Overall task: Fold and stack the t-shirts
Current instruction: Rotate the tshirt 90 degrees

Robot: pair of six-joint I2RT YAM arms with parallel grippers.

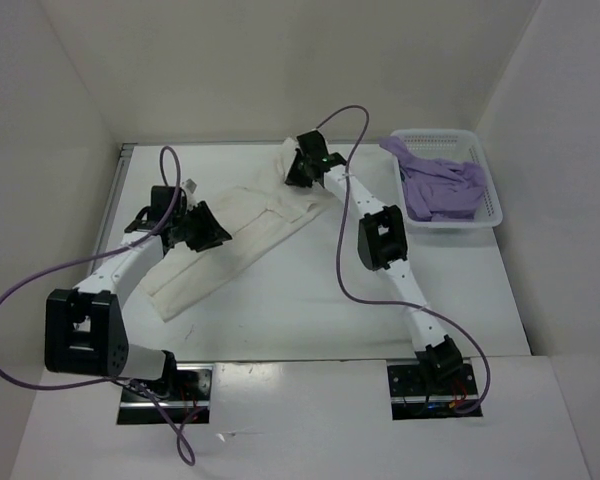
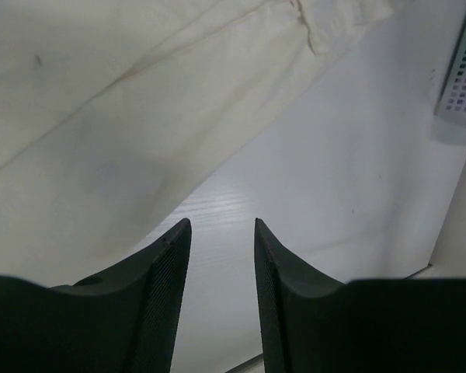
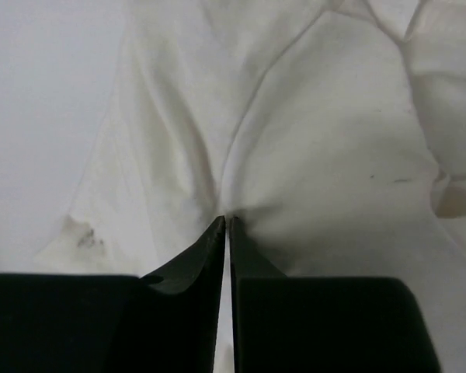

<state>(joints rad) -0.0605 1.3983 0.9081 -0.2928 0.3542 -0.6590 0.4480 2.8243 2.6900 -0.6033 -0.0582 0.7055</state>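
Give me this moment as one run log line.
white t-shirt: spread on table | left fingers: open, empty, at its edge | right fingers: shut on white t-shirt | purple t-shirt: in basket

A white perforated plastic basket [image 1: 455, 218] stands at the far right corner of the white table [image 1: 310, 300], close beside the pale right wall [image 1: 565, 150].

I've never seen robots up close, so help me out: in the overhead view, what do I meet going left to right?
The left claw → right claw → white basket holding the lavender t-shirt. The cream t-shirt spans both claws, so it's left out.
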